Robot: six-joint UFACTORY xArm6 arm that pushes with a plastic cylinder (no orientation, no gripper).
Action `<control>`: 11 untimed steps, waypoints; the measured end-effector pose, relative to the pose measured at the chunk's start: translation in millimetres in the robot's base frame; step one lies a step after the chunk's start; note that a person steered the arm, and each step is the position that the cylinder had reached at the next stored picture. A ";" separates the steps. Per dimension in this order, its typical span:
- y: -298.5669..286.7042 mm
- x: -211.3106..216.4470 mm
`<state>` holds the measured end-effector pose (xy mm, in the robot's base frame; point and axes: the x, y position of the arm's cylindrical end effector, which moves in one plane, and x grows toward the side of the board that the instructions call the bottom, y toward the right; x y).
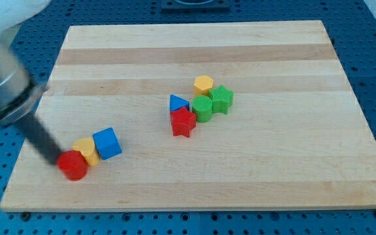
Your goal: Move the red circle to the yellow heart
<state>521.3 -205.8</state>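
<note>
The red circle [73,165] lies near the board's lower left. It touches the yellow heart [86,150], which sits just up and right of it. A blue cube [107,143] touches the heart's right side. My tip [59,159] is at the red circle's left edge, touching it. The dark rod rises from there to the view's upper left.
A second group sits mid-board: a blue triangle [178,103], a red star [183,122], a green circle [202,108], a green star [222,99] and a yellow hexagon [203,83]. The wooden board [240,183] lies on a blue perforated table. The board's left edge is close to the red circle.
</note>
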 end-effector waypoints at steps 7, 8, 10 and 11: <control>-64.9 35.5; -40.3 56.2; 6.7 16.5; 91.8 -30.0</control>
